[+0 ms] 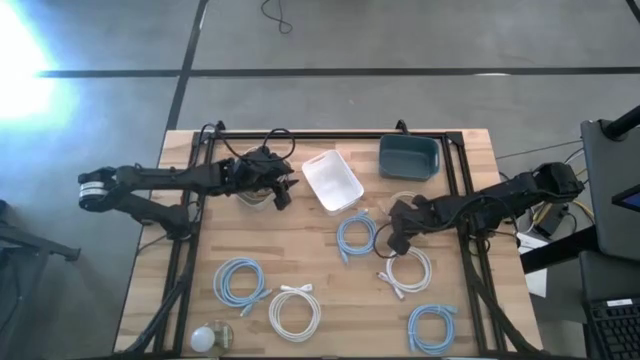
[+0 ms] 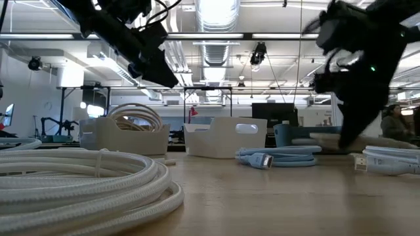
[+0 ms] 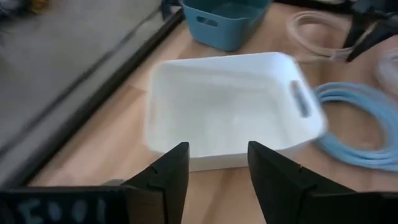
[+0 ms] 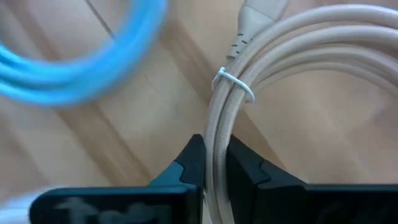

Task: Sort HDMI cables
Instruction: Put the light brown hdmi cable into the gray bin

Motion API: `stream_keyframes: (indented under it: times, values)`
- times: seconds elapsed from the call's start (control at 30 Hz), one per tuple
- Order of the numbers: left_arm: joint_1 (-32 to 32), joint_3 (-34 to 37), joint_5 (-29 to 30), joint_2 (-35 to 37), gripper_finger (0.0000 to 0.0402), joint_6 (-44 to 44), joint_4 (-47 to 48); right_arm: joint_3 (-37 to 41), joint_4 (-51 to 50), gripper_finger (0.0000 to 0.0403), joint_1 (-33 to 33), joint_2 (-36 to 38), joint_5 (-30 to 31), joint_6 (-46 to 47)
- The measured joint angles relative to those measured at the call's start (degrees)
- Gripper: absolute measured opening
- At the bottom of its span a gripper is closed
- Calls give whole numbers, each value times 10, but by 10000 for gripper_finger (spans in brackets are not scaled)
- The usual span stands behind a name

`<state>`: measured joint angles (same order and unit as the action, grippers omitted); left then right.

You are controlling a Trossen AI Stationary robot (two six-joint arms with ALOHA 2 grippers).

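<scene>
R jaws (image 4: pixel 214 165) pinched on beige cable (image 4: pixel 298 43), soft, light; grip bundled strands nr tie. L jaws (image 3: pixel 217 168) open, empty, white bin (image 3: pixel 224 106) at 12.

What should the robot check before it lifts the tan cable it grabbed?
1. Right gripper shut on the beige coiled cable: ok.
2. White tie holding the coil's loops together: ok.
3. Left gripper empty and open to the left of the white plastic bin: ok.
4. White bin empty: ok.
5. Light blue coiled cable lies apart from the beige coil: ok.
6. Teal plastic bin empty: ok.
</scene>
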<state>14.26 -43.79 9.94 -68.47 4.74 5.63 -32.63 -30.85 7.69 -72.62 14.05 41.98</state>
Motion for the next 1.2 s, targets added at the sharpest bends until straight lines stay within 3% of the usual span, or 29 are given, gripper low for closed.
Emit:
stream_keyframes:
  times: [0.13, 0.33, 0.43, 0.57, 0.7, 0.9, 1.1, 1.2]
  values:
    - [-1, 0, -80, 0, 168, 26, 0, -71, 2, 31, 24, 0, 30, -76]
    - [-7, 0, -225, 0, 168, 32, -22, -153, 126, 31, 72, 0, 133, -377]
    - [-17, 0, -274, 0, 168, 33, -53, -157, 226, 40, 74, -4, 135, -513]
    - [-36, 0, -280, 0, 168, 33, -95, -157, 283, 44, 71, -31, 116, -633]
    - [-45, 0, -281, 0, 168, 41, -132, -172, 281, 37, 62, -86, 116, -690]
    - [-45, 0, -252, 0, 168, 136, -151, -251, 276, 38, 64, -187, 116, -800]
    - [-54, 0, -281, 0, 168, 174, -146, -342, 184, 38, 58, -267, 211, -850]
    - [-58, 0, -294, 0, 167, 182, -143, -367, 135, 38, 52, -286, 218, -823]
